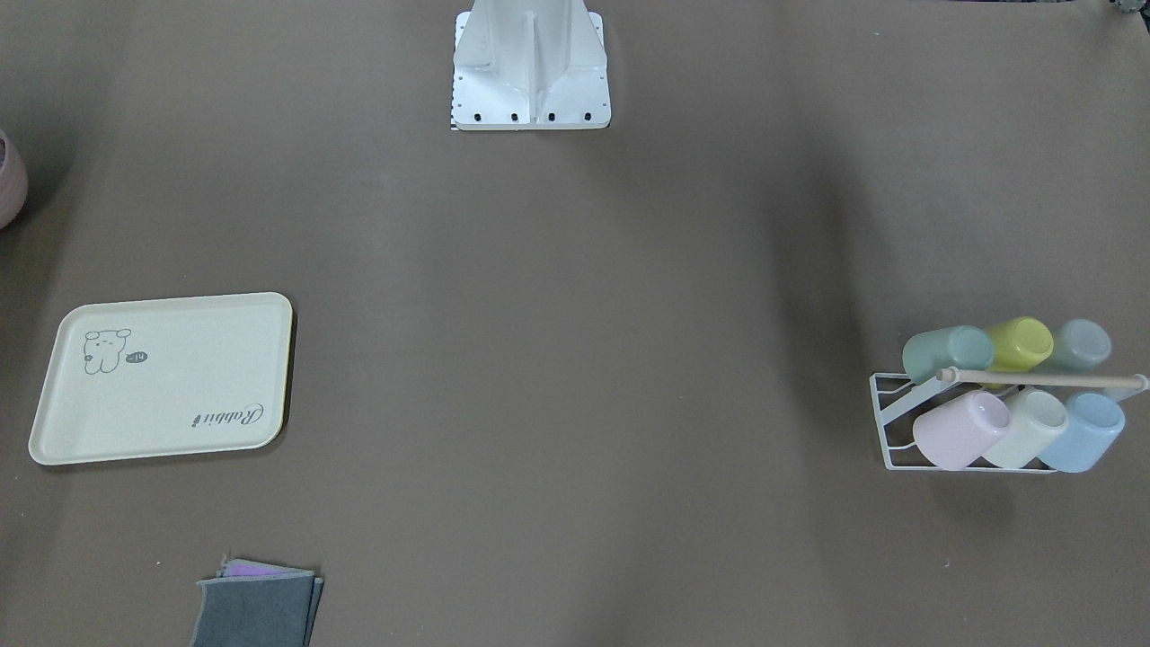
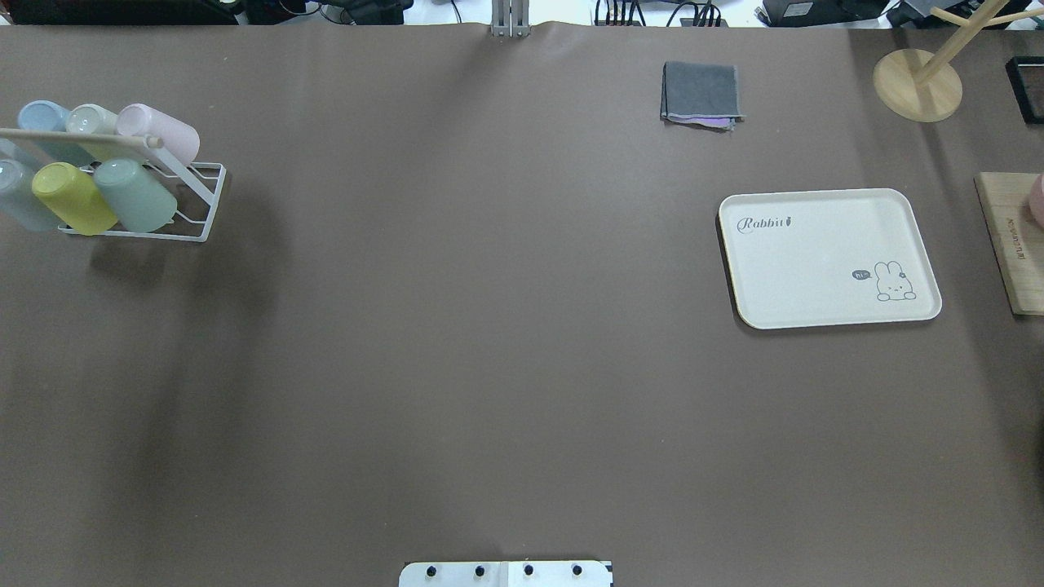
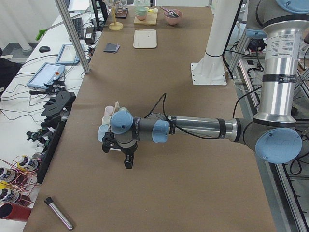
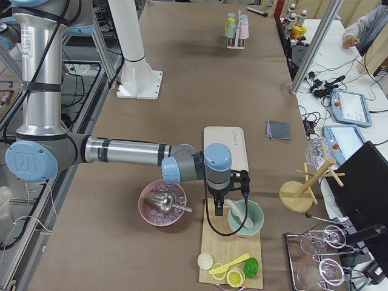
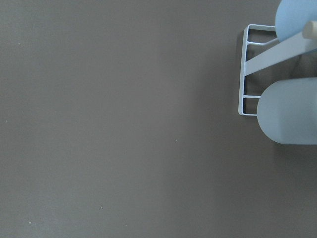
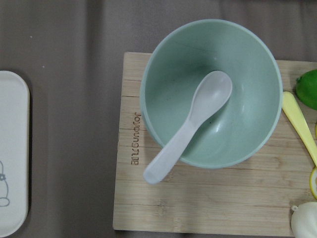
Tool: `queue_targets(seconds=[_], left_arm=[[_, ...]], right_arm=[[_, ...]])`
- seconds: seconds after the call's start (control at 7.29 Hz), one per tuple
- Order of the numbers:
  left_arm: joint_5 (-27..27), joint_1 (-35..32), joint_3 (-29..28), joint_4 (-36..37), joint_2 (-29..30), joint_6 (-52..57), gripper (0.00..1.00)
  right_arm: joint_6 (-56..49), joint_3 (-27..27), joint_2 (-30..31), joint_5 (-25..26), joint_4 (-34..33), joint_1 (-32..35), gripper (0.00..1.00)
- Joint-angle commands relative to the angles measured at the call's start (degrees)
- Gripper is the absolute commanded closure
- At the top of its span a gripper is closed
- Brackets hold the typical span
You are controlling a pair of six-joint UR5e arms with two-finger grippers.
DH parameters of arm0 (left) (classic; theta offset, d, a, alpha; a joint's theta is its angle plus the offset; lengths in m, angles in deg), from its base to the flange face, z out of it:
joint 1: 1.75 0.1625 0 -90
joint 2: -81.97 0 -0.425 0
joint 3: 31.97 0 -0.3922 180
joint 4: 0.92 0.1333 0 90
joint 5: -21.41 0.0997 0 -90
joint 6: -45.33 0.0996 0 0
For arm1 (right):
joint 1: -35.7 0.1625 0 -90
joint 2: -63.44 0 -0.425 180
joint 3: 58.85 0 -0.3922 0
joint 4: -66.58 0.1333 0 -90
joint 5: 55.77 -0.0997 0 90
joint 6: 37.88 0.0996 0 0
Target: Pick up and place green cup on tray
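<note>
The green cup (image 1: 948,352) lies tilted on the white wire rack (image 1: 889,422) among several pastel cups. In the overhead view the cup (image 2: 134,194) sits at the rack's (image 2: 204,204) near right end. The cream tray (image 1: 162,404) with "Rabbit" lettering lies bare at the table's other end, and it shows bare in the overhead view too (image 2: 816,261). My left gripper (image 3: 117,151) hovers beside the rack, seen only in the exterior left view. My right gripper (image 4: 229,195) hangs over a mint bowl (image 6: 210,94), past the tray (image 4: 225,145). Both grippers are open.
A folded grey cloth (image 2: 701,94) lies beyond the tray. A wooden board (image 6: 198,208) carries the mint bowl with a white spoon (image 6: 188,126). A pink bowl (image 4: 162,203) and a wooden stand (image 2: 917,81) are near it. A white post (image 1: 530,63) stands at the table's edge, midway along it.
</note>
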Motion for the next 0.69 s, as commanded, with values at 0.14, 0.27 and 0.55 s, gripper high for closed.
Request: queue_targets(seconds=[0.14,0.27,0.55], left_arm=[[0.0,0.2,0.0,0.1,0.0,0.0,0.02],[0.0,0.2,-0.1,0.1,0.0,0.0,0.02],[0.0,0.2,-0.1,0.1,0.0,0.0,0.02]], right_arm=[[0.2,0.3,0.4,0.0,-0.3,0.2,0.0],[0.2,0.3,0.4,0.1,-0.3,0.3,0.0],[0.2,-0.3,0.5,-0.1,-0.3,0.2,0.0]])
